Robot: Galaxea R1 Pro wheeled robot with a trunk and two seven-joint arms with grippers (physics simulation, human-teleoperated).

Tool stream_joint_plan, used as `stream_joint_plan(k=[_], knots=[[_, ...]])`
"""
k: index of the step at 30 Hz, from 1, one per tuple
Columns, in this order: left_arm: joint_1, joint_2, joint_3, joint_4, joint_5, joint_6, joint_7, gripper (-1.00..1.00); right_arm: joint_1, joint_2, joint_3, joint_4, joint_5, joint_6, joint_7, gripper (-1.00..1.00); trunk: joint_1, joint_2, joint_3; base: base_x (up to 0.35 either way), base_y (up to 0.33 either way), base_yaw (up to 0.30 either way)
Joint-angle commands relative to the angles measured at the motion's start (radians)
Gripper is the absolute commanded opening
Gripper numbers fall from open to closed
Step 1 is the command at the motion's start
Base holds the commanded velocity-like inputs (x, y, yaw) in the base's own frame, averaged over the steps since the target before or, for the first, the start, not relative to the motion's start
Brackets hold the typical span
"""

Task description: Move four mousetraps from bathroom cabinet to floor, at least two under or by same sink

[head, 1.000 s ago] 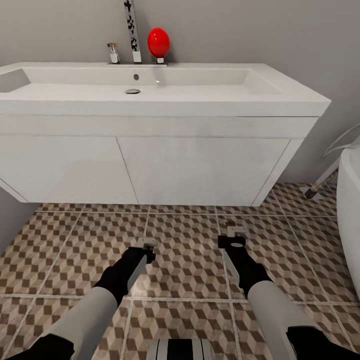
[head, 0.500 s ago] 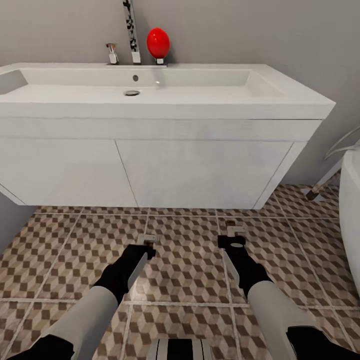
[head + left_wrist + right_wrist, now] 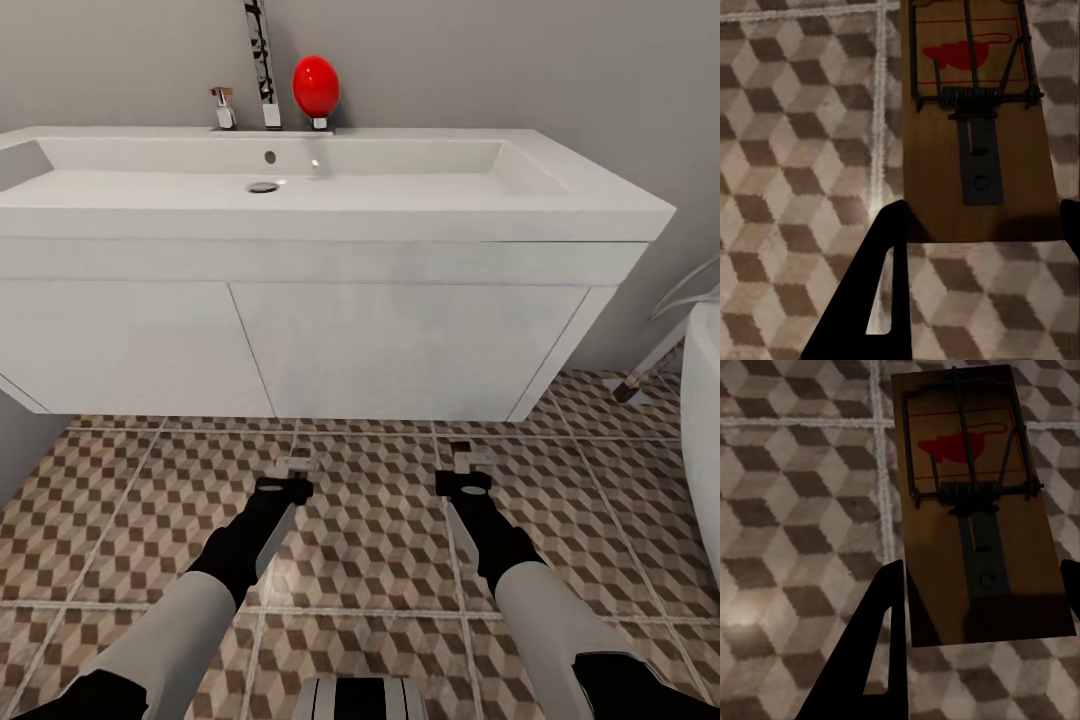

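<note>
Base crept toward sink (image 3: 330, 190); both claws, left (image 3: 297, 468) and right (image 3: 468, 462), held mousetraps (image 3: 975, 135) (image 3: 975, 510) lengthwise, floor (image 3: 380, 540) at 6 o'clock.

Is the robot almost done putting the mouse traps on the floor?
Not yet. No trap lies on the bathroom floor yet. In hand: the left gripper holds one mousetrap and the right gripper holds another mousetrap, both in front of the sink. Left to do: set these two down by the sink, then bring the other two.
</note>
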Motion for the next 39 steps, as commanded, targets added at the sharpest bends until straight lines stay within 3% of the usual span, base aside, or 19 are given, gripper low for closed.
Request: stream_joint_plan(k=[1,5,9,33,39], knots=[[0.000,0.001,-0.005,-0.001,0.009,-0.018,0.011,-1.00,0.000,0.001,-0.002,-0.002,0.006,0.007,-0.001,-1.00,0.000,0.000,-0.001,0.000,0.000,0.000],[0.000,0.001,-0.006,0.001,0.007,-0.127,0.010,-1.00,0.000,0.001,-0.002,-0.002,0.006,0.007,-0.001,-1.00,0.000,0.000,-0.001,0.000,0.000,0.000],[0.000,0.001,-0.006,0.009,0.005,-0.178,0.010,-1.00,0.000,0.001,-0.002,-0.002,0.007,0.007,-0.001,-1.00,0.000,0.000,-0.001,0.000,0.000,0.000],[0.000,0.000,-0.008,0.034,0.006,-0.186,0.011,-1.00,0.001,0.001,-0.005,-0.001,0.005,0.000,0.043,-1.00,0.000,0.000,-0.001,0.000,0.000,0.000],[0.000,0.002,-0.008,0.035,0.010,-0.186,0.001,-1.00,0.000,0.000,-0.005,-0.002,0.006,0.000,0.043,-1.00,0.000,0.000,-0.001,0.226,0.000,0.000]])
